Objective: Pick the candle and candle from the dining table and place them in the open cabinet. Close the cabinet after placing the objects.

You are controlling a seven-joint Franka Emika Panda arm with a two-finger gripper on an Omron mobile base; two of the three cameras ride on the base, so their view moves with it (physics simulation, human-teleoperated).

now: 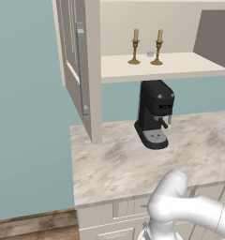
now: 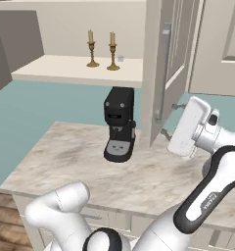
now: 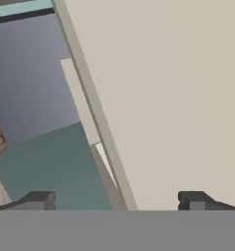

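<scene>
Both candles (image 1: 135, 46) (image 1: 158, 47) upright on the cabinet (image 1: 161, 65) shelf, placing done, closing left; fingers (image 3: 117, 200) spread wide, grasping nothing, beside the open right door (image 2: 163, 68).

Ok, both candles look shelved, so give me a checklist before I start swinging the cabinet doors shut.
1. Both candles on the shelf: ok. Left candle and right candle stand upright on the cabinet shelf.
2. Candles clear of the front edge: ok, they sit well back.
3. Gripper empty: ok, fingers spread wide, nothing between them.
4. Hand at the right door: ok, the hand faces the panel close up; contact cannot tell.
5. Left door closed: not ok, it stands open too.
6. Coffee machine out of the doors' swing: ok, it stands below the shelf.
</scene>
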